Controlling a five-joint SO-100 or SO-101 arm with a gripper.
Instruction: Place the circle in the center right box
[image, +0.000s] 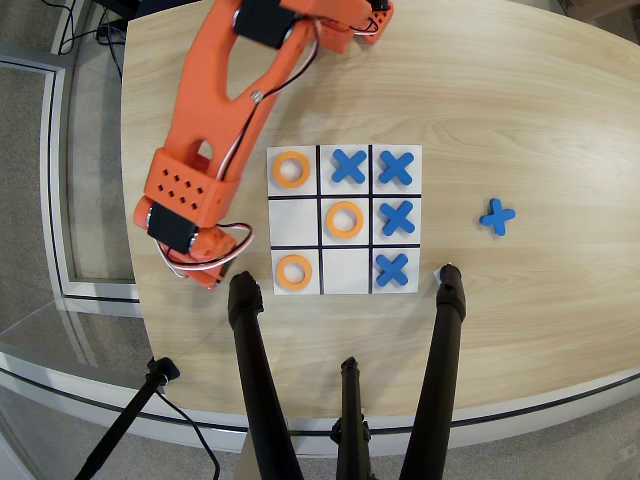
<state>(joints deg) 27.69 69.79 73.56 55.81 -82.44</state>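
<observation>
In the overhead view the pincer (205, 268) sits at the end of the orange arm (215, 110), low over the bench (520, 110) just left of the grid board (344, 220), beside the bottom left cell. The wrist block and white wires hide its tips, which are together, so I cannot tell whether they hold anything.

On the board, three orange rings lie flat: one in the top left cell (291, 169), one in the middle cell (344, 219), one in the bottom left cell (293, 272). Each lies inside its black lines. The middle cell of the left column (293, 221), the end cell between two of the rings, is bare white. The bottom middle cell is bare too.

Four blue crosses (396, 217) fill the top middle cell and the whole right column. A fifth blue cross (497, 216) lies on the bench well to the right of the board.

Black tripod legs (255, 370) rise over the near edge of the bench.
</observation>
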